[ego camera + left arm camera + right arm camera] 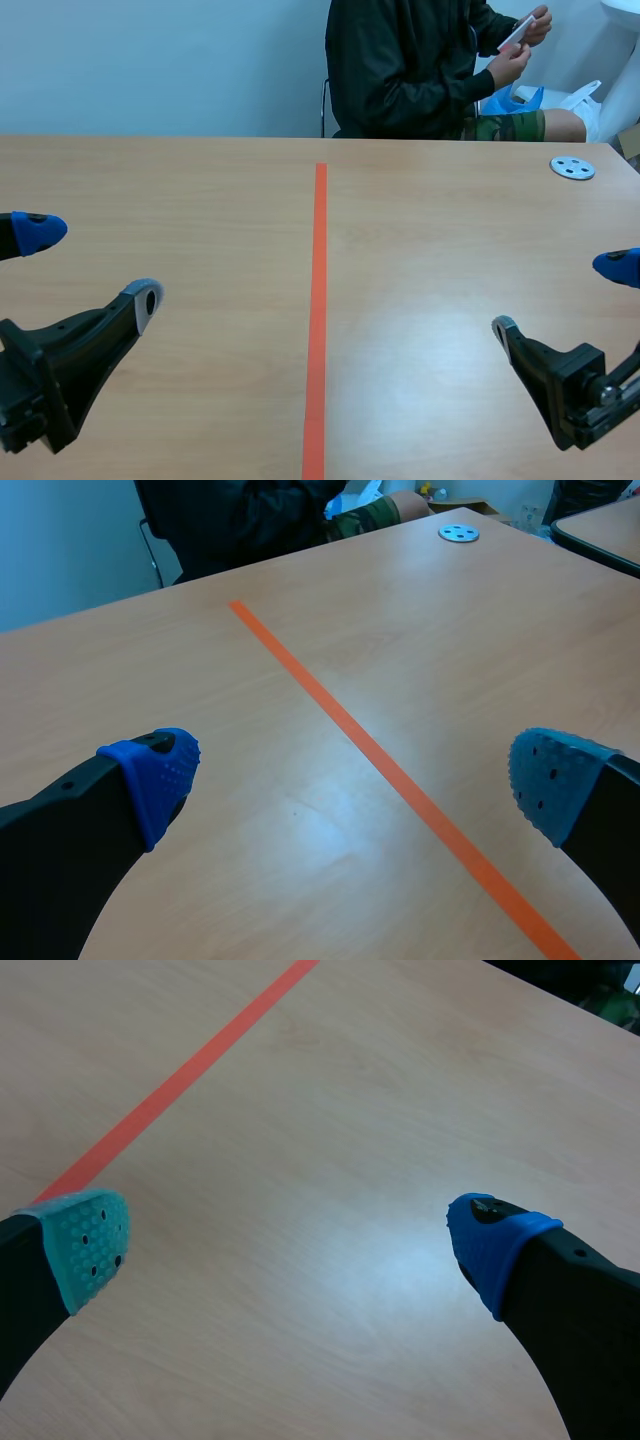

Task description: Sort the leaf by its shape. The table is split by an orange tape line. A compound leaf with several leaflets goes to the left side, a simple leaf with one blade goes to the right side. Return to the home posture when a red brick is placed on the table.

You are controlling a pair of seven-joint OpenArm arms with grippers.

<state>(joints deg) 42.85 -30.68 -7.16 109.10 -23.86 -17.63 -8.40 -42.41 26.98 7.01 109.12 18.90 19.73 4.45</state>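
Note:
No leaf and no red brick show on the table in any view. My left gripper (92, 262) hovers low over the left half, open, with nothing between its blue pads (160, 775). On the right half, my right gripper (560, 298) is also open and holds nothing; in the right wrist view bare wood lies between its pads (92, 1245). The orange tape line (318, 310) runs down the middle of the table (200, 200), and it crosses the left wrist view as the orange tape line (380, 760) ahead of that gripper.
A person in a dark jacket (400, 70) sits across the table, holding a small card in both hands (520, 45). A small grey round disc (572, 167) lies at the far right of the table, also seen as the disc (458, 533) far ahead of the left gripper.

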